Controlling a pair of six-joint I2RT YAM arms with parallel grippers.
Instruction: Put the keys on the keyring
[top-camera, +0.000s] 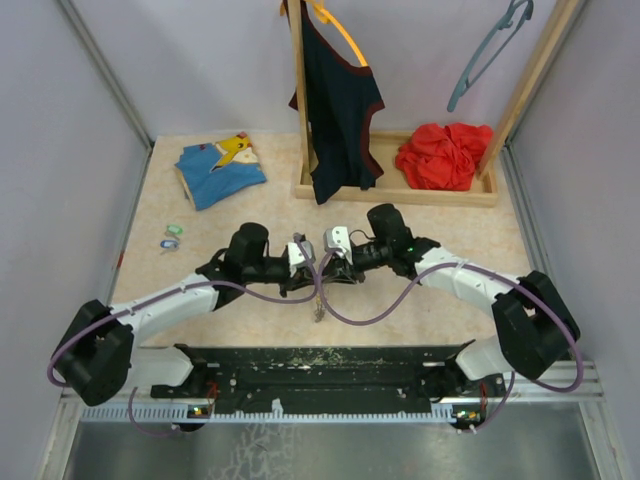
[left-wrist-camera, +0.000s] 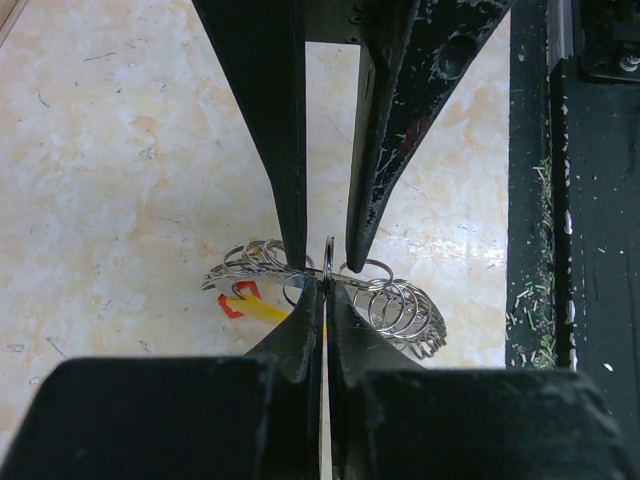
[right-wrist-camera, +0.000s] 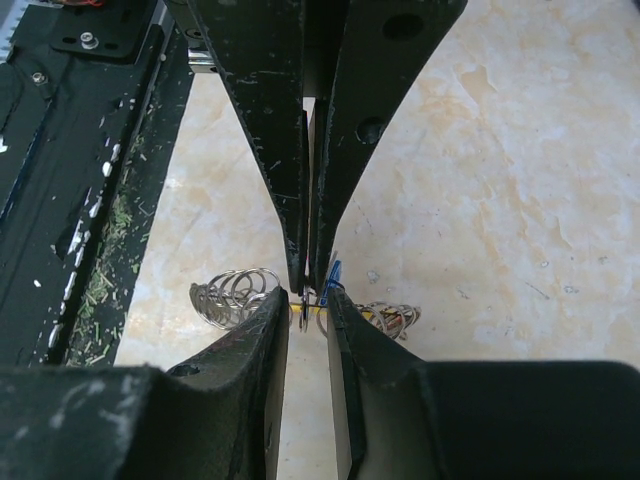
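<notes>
The keyring (left-wrist-camera: 400, 310) is a bunch of thin grey wire rings with a yellow tag (left-wrist-camera: 258, 308) and a red piece (left-wrist-camera: 230, 303). It hangs between both grippers above the table's middle (top-camera: 318, 298). My left gripper (left-wrist-camera: 326, 285) is shut on one wire ring. My right gripper (right-wrist-camera: 308, 300) faces it, its jaws slightly apart around the same ring. A small blue piece (right-wrist-camera: 333, 276) sits at its right fingertip. In the top view the grippers meet tip to tip, left (top-camera: 310, 270), right (top-camera: 326, 268). A mint green key (top-camera: 174, 229) and a blue key (top-camera: 168, 242) lie far left.
A folded blue and yellow cloth (top-camera: 220, 165) lies at the back left. A wooden rack (top-camera: 400, 192) with a dark shirt (top-camera: 340, 110) and a red cloth (top-camera: 445, 155) stands at the back. The black base rail (top-camera: 330, 370) runs along the near edge.
</notes>
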